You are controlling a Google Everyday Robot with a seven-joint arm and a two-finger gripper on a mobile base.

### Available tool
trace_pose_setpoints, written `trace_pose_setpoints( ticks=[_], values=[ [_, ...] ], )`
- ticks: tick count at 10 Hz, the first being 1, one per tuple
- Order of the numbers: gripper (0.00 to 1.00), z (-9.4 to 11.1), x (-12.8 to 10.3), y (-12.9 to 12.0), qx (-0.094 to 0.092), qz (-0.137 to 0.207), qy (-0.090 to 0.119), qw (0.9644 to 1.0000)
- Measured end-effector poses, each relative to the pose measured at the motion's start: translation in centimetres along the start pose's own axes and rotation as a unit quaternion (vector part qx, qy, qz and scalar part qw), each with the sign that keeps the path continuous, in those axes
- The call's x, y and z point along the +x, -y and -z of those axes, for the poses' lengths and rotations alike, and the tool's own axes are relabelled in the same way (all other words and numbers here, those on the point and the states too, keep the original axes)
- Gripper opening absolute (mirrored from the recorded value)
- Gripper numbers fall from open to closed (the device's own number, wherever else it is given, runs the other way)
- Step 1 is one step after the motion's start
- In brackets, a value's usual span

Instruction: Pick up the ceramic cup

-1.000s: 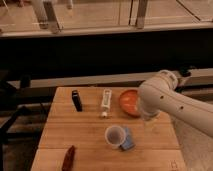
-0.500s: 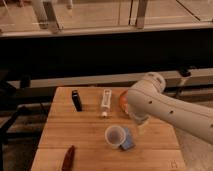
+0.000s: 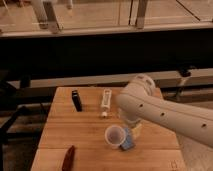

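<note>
I am reaching for the small pale ceramic cup with the wide round rim (image 3: 114, 136). It sits upright on the light wooden slatted table (image 3: 80, 131), toward the front and a little right of the middle. My gripper (image 3: 133, 128) hangs just beside it on the right, high over the boards and mostly tucked beneath my own bulky white arm (image 3: 160, 112). Whether it is spread or pressed together I cannot tell, because the arm covers most of it. To do this step well, I judge I should ease left and down until the cup's wall sits squarely within my grasp, then close gently on the wall or rim, since a light, hard cup would likely skid or tip if bumped on one side. The closest nuisance is the flat blue rectangular object (image 3: 128, 143), which lies against the cup's right side, right where I come in. I should stay above it so that I neither pinch it nor drag it along. Farther back, the slim white tube (image 3: 106, 100) and the small black upright block (image 3: 76, 100) stand well apart from the cup. The dark reddish elongated object (image 3: 68, 157) at the front left corner is also well out of the way.
</note>
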Motion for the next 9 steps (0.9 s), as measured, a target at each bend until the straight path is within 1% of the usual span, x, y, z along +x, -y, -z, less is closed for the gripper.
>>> trace_pose_setpoints(
  ticks=[2, 4, 9],
  values=[
    [0.8, -0.3, -2.2, 0.7, -0.006, 0.022, 0.004, 0.9997],
    [0.8, -0.4, -2.4, 0.3, -0.011, 0.034, 0.004, 0.9994],
    [0.8, -0.2, -3.3, 0.6, -0.006, 0.065, 0.019, 0.9977]
  ],
)
